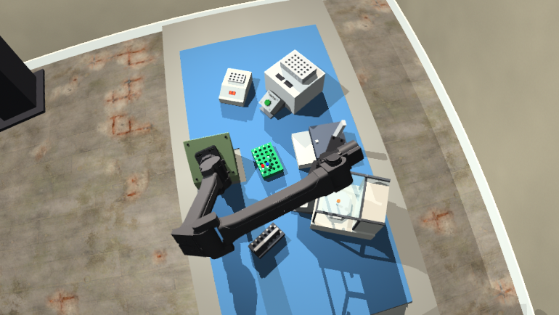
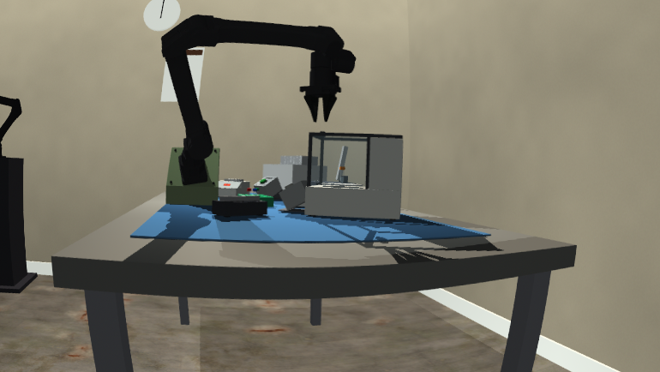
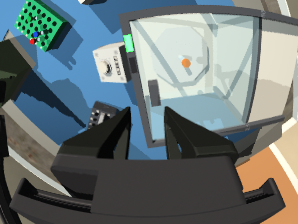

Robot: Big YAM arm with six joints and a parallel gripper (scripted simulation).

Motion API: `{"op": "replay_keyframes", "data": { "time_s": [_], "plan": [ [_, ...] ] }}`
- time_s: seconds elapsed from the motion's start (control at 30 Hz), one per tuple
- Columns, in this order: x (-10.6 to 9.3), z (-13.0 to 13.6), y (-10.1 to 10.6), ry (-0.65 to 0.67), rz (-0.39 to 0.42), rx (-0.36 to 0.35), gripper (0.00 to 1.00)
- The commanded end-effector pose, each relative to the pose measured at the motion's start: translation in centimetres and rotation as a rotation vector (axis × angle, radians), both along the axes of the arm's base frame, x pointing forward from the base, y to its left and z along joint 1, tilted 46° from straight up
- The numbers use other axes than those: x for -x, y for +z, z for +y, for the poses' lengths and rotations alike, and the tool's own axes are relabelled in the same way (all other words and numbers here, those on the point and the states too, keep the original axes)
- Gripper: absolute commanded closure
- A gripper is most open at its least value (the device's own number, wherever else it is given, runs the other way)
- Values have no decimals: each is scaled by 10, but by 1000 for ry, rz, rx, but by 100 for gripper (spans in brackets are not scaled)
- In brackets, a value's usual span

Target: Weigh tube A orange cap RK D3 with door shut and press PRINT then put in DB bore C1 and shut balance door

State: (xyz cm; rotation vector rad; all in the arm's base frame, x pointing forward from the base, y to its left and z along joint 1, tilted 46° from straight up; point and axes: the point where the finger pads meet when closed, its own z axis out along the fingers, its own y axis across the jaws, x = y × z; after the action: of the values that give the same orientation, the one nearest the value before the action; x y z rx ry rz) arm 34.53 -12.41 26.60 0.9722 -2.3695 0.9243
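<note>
Fingers part way apart above the balance; orange-capped tube on the pan behind glass

The end effector (image 2: 321,121) (image 3: 147,112) points down over the front of the balance (image 1: 372,199) (image 2: 353,203) (image 3: 276,75), clear of its glass, fingers part way apart and nothing between them. Below, the glass door (image 1: 358,187) (image 3: 215,107) is shut and the green lamp (image 3: 128,43) is lit. Tube A's orange cap (image 1: 338,200) (image 2: 342,168) (image 3: 186,63) shows over the pan (image 3: 170,50); its exact centring I cannot tell.

The balance sits by the edge of the counter (image 1: 173,78) (image 2: 323,277) opposite the arm's base (image 1: 192,150) (image 2: 194,196), with the spectrophotometer (image 1: 303,150) (image 2: 293,196) on its left. The magnet block (image 1: 266,240) (image 2: 239,207) (image 3: 103,114) lies towards the right-hand edge. Between base and spectrophotometer, the green rack (image 1: 267,160) (image 2: 266,199) (image 3: 42,25) holds a red cap (image 1: 262,165) (image 2: 249,189) (image 3: 32,41) and a blue cap (image 1: 267,164) (image 2: 255,189) (image 3: 36,34). Nearer the left-hand edge stand the dry block (image 1: 235,86) (image 2: 233,188), on the base side, and the mixer (image 1: 295,82) (image 2: 277,175), towards the far left corner
</note>
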Motion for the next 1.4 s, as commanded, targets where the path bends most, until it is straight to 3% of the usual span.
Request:
{"op": "replay_keyframes", "data": {
  "time_s": [0.0, 0.43, 0.9, 1.37],
  "plan": [
    [-17, -8, 15, 65, 105, -24, 70],
    [-14, -3, 11, 83, 114, -20, 70],
    [-3, -25, -8, 73, 120, -19, 70],
    [-1, -30, -17, 84, 124, -18, 70]
  ]
}}
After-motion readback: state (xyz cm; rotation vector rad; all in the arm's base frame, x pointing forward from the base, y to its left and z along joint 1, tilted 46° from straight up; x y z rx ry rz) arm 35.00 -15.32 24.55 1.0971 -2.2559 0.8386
